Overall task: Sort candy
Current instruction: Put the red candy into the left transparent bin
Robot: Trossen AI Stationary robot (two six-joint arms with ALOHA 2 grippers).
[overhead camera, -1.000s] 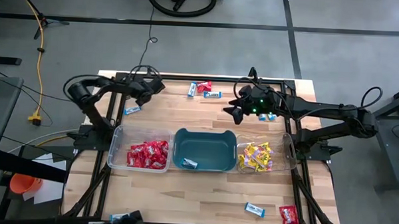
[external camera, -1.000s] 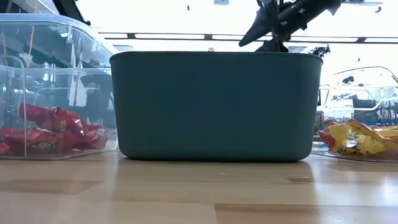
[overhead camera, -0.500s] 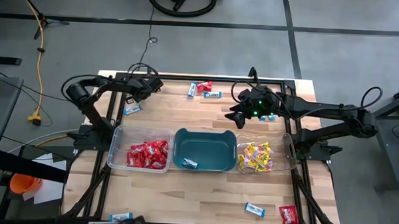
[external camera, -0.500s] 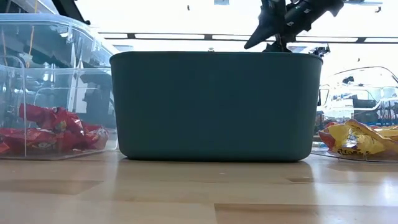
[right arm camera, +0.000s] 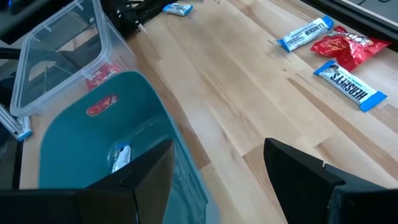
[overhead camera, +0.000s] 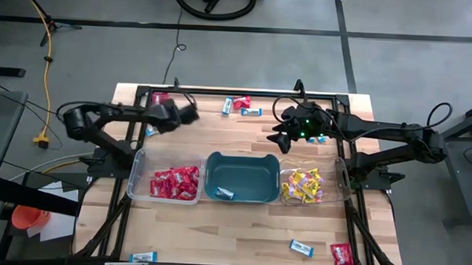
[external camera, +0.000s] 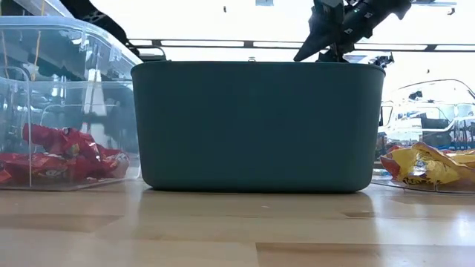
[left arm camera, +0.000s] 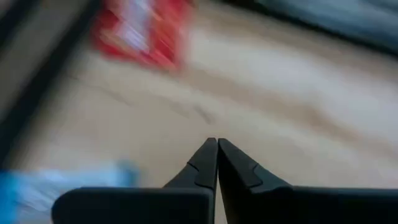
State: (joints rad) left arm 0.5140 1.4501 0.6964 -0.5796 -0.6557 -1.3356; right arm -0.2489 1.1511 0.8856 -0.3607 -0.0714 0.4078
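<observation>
My left gripper (overhead camera: 188,113) hangs shut over the far left of the table, with nothing between its fingers (left arm camera: 217,149). A red candy (overhead camera: 160,98) and a blue-and-white candy (overhead camera: 150,132) lie flat on the wood close to it. My right gripper (overhead camera: 280,136) hovers open beyond the teal tub (overhead camera: 242,177), empty (right arm camera: 217,168). Two blue-and-white candies (overhead camera: 227,105) (overhead camera: 251,112) and a red one (overhead camera: 242,103) lie at the far edge. The tub holds one blue-and-white candy (right arm camera: 121,155).
A clear bin (overhead camera: 165,181) with red candy stands left of the tub, and a clear bin (overhead camera: 303,184) with yellow candy stands right of it. Loose candy lies near the front edge (overhead camera: 300,247) (overhead camera: 341,254) (overhead camera: 143,257). Black frame rails border the table.
My left gripper has risen and swung from the far left corner toward the table's middle and near side, its arm now blurred with motion. The red candy in that corner now shows uncovered. My right arm has stayed where it was.
</observation>
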